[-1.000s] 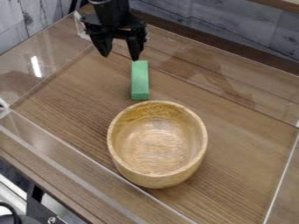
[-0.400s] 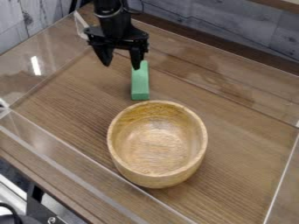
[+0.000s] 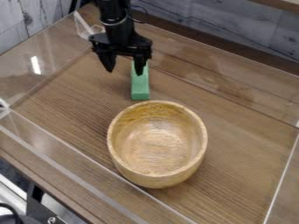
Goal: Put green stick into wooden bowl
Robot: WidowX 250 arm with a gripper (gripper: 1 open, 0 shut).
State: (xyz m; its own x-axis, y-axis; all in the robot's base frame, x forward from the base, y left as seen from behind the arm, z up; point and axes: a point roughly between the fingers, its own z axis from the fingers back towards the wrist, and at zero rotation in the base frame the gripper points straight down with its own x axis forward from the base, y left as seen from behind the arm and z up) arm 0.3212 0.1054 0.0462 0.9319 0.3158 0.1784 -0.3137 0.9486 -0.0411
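Green stick: far end hidden behind open black pincer

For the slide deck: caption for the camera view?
Open gripper near green stick, wooden bowl still empty.

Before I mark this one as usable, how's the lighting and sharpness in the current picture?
Camera view: soft glare on the table at left, green stick evenly lit with no glare hiding it, wooden bowl outline easy to follow, fine detail on the dark gripper hard to read.
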